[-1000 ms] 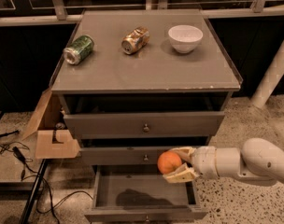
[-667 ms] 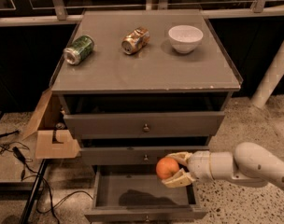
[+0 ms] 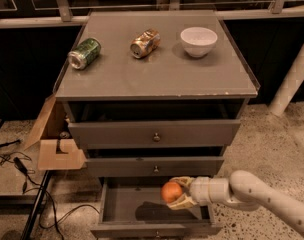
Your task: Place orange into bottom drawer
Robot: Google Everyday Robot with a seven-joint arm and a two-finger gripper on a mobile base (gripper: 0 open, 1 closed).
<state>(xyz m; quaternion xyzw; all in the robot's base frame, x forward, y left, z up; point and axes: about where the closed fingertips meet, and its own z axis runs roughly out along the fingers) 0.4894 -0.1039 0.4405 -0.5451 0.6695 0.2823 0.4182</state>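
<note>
The orange (image 3: pixel 171 192) is a small round fruit held in my gripper (image 3: pixel 179 193), whose fingers close around it from the right. My white arm (image 3: pixel 252 191) reaches in from the lower right. The orange hangs just above the open bottom drawer (image 3: pixel 127 204), a shallow grey tray pulled out at the foot of the grey cabinet, over its right half. A shadow lies on the drawer floor under the orange. The drawer's knob (image 3: pixel 157 233) shows at the front edge.
The two upper drawers (image 3: pixel 154 134) are slightly open. On the cabinet top (image 3: pixel 157 71) lie a green can (image 3: pixel 84 53), a gold-brown dented can (image 3: pixel 144 43) and a white bowl (image 3: pixel 198 41). A cardboard box (image 3: pixel 54 136) and cables (image 3: pixel 22 171) are on the left.
My gripper with the orange has moved down and slightly left, closer over the open bottom drawer.
</note>
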